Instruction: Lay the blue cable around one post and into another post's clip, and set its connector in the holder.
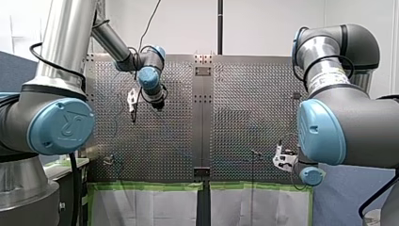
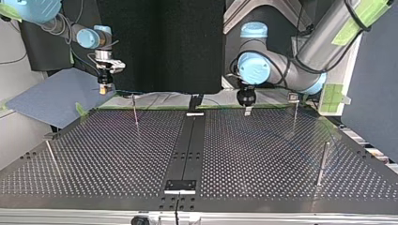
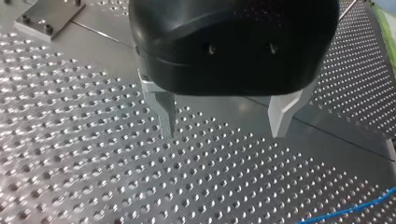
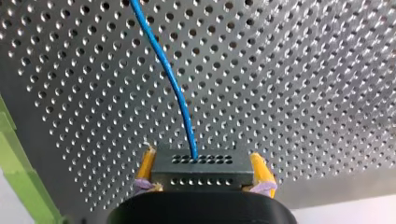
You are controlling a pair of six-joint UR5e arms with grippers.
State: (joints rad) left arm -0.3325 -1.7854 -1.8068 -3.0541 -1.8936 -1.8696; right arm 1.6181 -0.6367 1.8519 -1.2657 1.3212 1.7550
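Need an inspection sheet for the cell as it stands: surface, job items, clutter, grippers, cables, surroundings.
Surface: perforated table with a dark centre strip; green tape along one edge.
Job's things: connector held off the table; thin posts stand on the table, with no cable seen on them; cannot tell which fixture is the holder.
Clutter: nothing seen.
Grippers: my left gripper open and empty above the table; my right gripper has its yellow pads shut on the connector.
Cables: blue cable runs from the connector over the table.
Surroundings: blue-grey sheet beside the table at the top view's left.
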